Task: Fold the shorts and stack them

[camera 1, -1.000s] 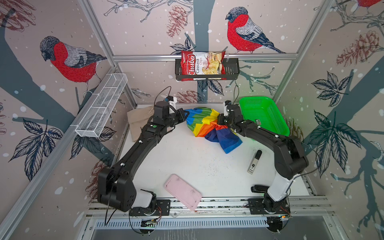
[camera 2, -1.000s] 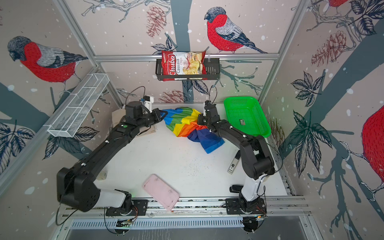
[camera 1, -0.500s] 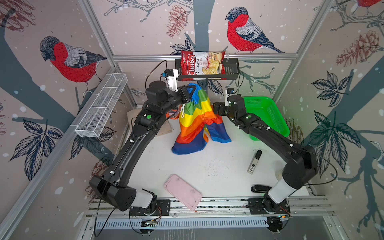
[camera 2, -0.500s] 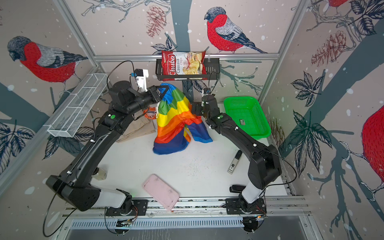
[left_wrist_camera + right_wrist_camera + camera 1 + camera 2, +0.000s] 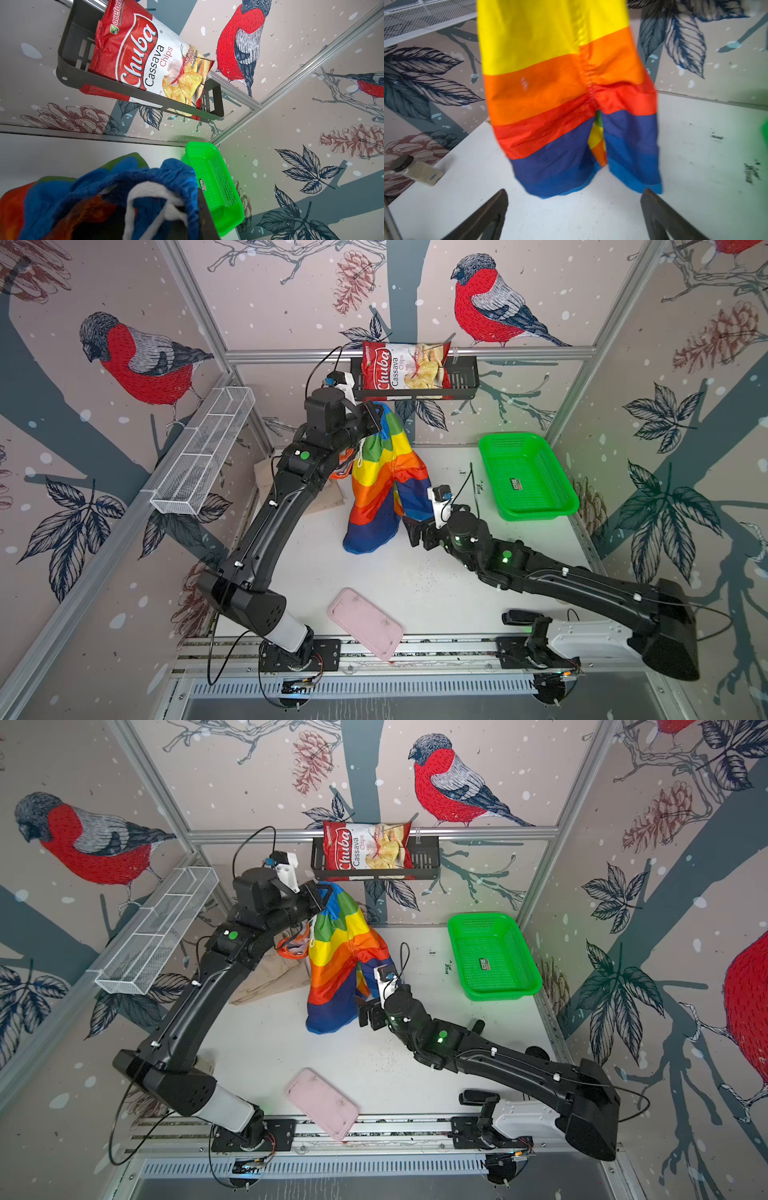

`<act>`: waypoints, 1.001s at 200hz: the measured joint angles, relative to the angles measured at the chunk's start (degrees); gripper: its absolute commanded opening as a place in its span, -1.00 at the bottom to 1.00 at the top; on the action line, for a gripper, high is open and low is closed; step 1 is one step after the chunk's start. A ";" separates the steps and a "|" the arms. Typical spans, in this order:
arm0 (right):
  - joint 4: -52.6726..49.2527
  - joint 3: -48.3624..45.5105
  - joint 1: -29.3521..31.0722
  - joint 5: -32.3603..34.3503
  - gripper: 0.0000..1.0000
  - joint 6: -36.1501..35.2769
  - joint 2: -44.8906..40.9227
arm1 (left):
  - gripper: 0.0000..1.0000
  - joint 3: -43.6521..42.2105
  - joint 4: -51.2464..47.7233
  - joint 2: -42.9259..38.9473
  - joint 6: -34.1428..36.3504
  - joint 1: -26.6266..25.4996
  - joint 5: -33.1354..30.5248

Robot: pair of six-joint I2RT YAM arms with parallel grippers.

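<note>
The left arm reaches up high toward the back wall, its left fingers (image 5: 369, 416) pinching the waistband of the striped shorts (image 5: 386, 477). The garment therefore hangs full length with its 2 legs falling straight (probably to let creases drop out before folding). The blue hems reach down to the desk (image 5: 436, 585); whether they touch it cannot be told. The right arm stretches low over the desk, and the right fingers (image 5: 483, 216) are spread wide just beside the hems, holding nothing. The beige shorts (image 5: 270, 977) lie folded flat at the back left, behind the left arm.
</note>
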 measured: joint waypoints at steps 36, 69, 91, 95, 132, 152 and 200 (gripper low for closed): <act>5.44 3.87 2.67 0.07 0.99 2.93 11.87 | -1.00 1.60 -0.98 0.28 -0.39 -0.17 0.04; 13.81 11.28 2.93 2.89 0.99 3.89 23.67 | -1.00 2.05 -2.64 -0.02 -0.85 -0.31 -0.33; 18.16 16.76 1.01 6.93 0.56 3.23 31.15 | -1.00 2.12 -4.42 -1.16 -1.18 -0.31 -0.61; 18.43 17.49 0.17 7.48 0.13 2.67 32.09 | -1.00 2.16 -4.68 -1.42 -1.20 -0.31 -0.85; 18.75 17.38 -8.85 8.26 -1.00 3.67 29.53 | -1.00 4.46 -7.78 -3.45 -0.09 0.85 -1.81; 17.64 13.51 -10.88 9.60 -1.00 2.03 21.05 | -1.00 3.41 -8.11 -5.27 0.37 3.69 -2.82; 9.97 8.31 -19.93 4.37 -1.00 -2.56 -0.76 | -1.00 -3.87 -9.97 -7.13 0.26 9.51 2.23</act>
